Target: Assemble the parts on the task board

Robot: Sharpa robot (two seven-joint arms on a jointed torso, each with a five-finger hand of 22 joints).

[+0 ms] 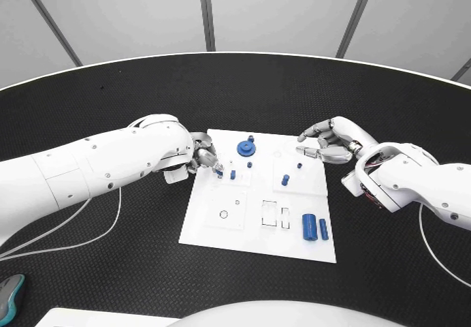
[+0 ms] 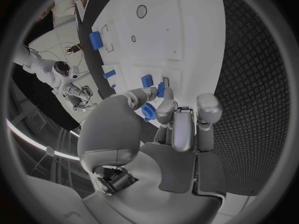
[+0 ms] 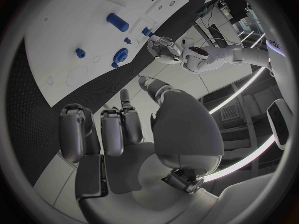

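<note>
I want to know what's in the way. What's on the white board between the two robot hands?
Head view: between the left hand and right hand stand the blue round part and small blue pegs on the task board.

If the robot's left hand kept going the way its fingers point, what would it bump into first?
Probably the small blue peg on the task board, just ahead of the left hand; depth is hard to judge.

1 task board [image 1: 257,228]; approx 8 blue parts [image 1: 309,226]; 2 hands [image 1: 203,158]; 1 table [image 1: 118,102]
</note>
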